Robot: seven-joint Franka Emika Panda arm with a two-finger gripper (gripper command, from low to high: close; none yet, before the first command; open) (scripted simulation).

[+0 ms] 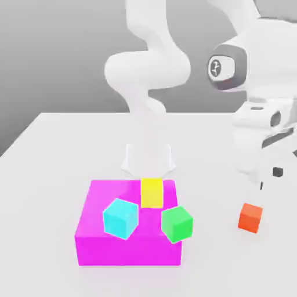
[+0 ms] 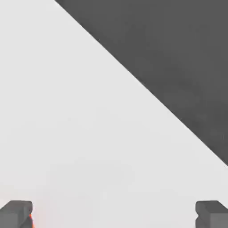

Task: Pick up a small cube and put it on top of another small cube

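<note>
**Pincer open, off to one side of the orange-red cube**

My pincer (image 2: 114, 214) is empty, jaws wide apart. Pick target, the orange-red cube (image 1: 250, 218), is on the worktop (image 1: 220, 264), well apart from the magenta block (image 1: 129, 251). In the exterior view it lies below my pincer, a bit toward that view's left. Hand view has an orange-red sliver right by one finger, so the cube isn't centred between the jaws. My read: shift sideways toward that finger, then descend. Straight down risks landing a finger on it. Cube has no long axis; yaw just needs to match its faces.

Containers: none that I can make out. Block looks solid, yellow cube (image 1: 152, 192) and cyan cube (image 1: 120, 218) over its top, green cube (image 1: 177, 224) at its edge. Contact under green: can't tell. Which one takes the stack: can't tell either.
</note>
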